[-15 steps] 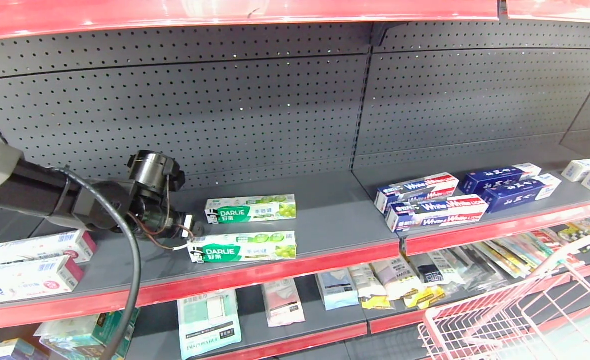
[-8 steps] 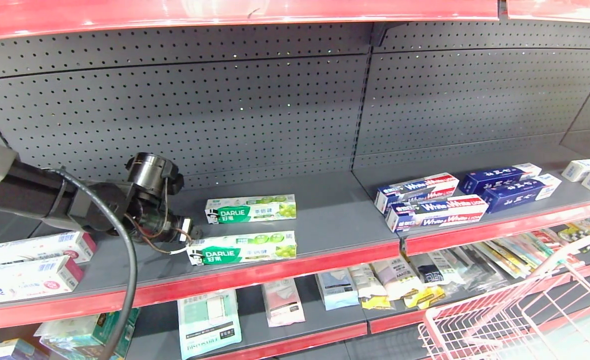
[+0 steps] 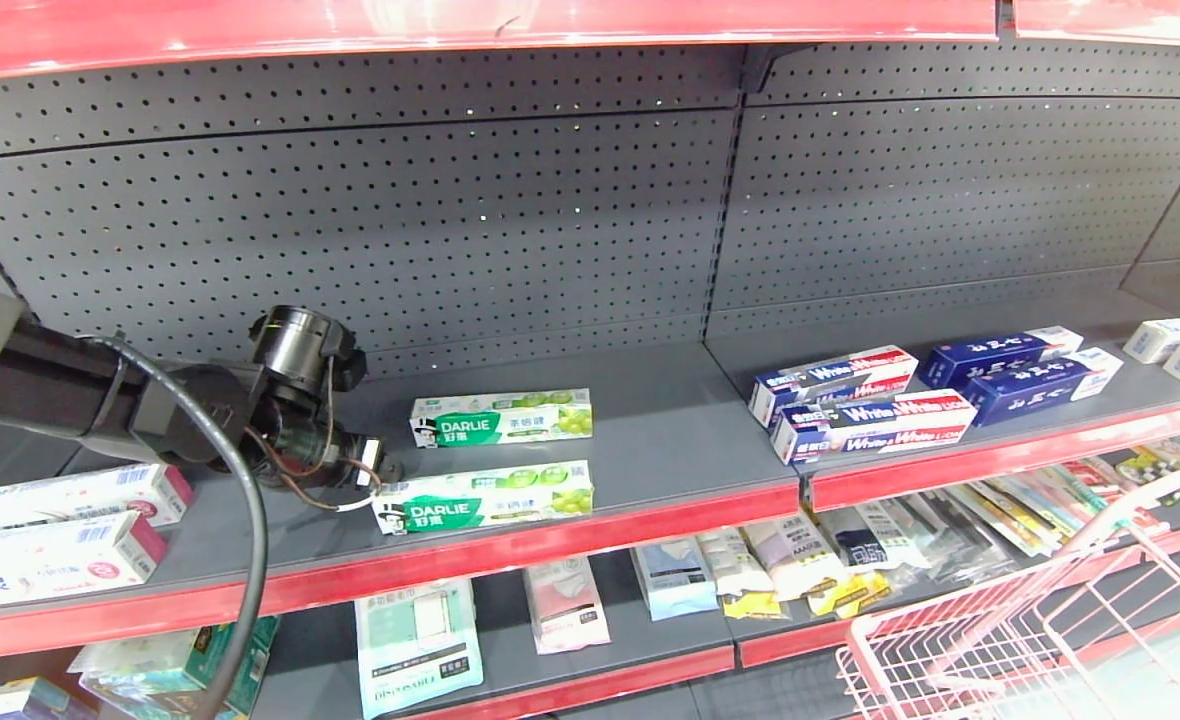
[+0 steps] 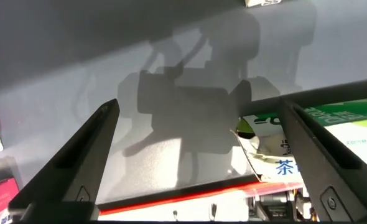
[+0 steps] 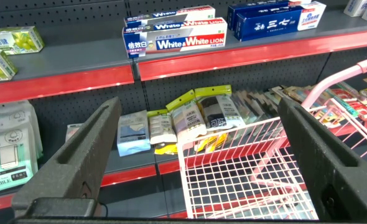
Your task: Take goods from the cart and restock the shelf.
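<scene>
Left gripper, jaws wide & empty, is still at front green-white toothpaste box on grey metal shelf, so prob. placed.

Retail shop aisle. Grey shelf with red front edges and pegboard back, toothpaste boxes laid in rows, sealed packets on the tier below. Pink wire cart stands in front.

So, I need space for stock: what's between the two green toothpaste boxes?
Nothing; the head view shows bare shelf between the rear green box and front green box.
</scene>
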Motion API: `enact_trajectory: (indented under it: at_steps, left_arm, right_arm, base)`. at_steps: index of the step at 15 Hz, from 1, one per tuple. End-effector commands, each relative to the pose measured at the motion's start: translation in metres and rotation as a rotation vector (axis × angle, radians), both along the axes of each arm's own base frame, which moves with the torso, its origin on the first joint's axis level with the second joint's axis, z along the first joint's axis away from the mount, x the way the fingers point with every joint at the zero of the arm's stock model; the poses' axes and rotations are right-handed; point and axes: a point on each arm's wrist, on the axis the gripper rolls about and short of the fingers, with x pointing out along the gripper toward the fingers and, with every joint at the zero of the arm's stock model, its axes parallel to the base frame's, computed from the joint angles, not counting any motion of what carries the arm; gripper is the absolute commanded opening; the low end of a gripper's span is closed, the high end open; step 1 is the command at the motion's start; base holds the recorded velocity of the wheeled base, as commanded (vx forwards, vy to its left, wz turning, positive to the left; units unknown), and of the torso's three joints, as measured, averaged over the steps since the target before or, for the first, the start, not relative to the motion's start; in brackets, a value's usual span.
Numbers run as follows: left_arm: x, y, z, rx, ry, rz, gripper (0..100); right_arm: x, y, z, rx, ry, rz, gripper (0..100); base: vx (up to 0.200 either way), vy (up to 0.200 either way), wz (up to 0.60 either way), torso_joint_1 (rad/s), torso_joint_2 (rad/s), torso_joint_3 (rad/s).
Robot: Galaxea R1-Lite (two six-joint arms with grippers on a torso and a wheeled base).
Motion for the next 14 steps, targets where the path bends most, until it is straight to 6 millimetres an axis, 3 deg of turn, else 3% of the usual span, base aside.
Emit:
enact_trajectory:
  at_steps: [1,8,11,12,14]
  left_arm:
    - [-0.001,0.000,0.002,0.000,-0.003,0.000,100]
    - [-0.001,0.001,0.005,-0.003,-0.018,0.007,100]
    - [0.001,0.018,0.019,-0.009,-0.068,0.053,100]
    - [-0.004,0.036,0.030,-0.001,-0.095,0.089,100]
    - [-0.013,0.051,0.030,0.023,-0.083,0.113,100]
  right_arm:
    - [0.000,0.000,0.000,0.000,0.000,0.000,100]
    - [0.000,0.000,0.000,0.000,0.000,0.000,100]
    - [0.000,0.000,0.000,0.000,0.000,0.000,100]
    - [0.000,0.000,0.000,0.000,0.000,0.000,100]
    - [0.000,0.000,0.000,0.000,0.000,0.002,100]
  base:
    - [0.000,0.000,0.00,0.000,0.00,0.000]
    - [0.000,0.000,0.00,0.000,0.00,0.000]
    - [0.000,0.000,0.00,0.000,0.00,0.000]
    - [0.000,0.000,0.00,0.000,0.00,0.000]
    - [0.000,0.000,0.00,0.000,0.00,0.000]
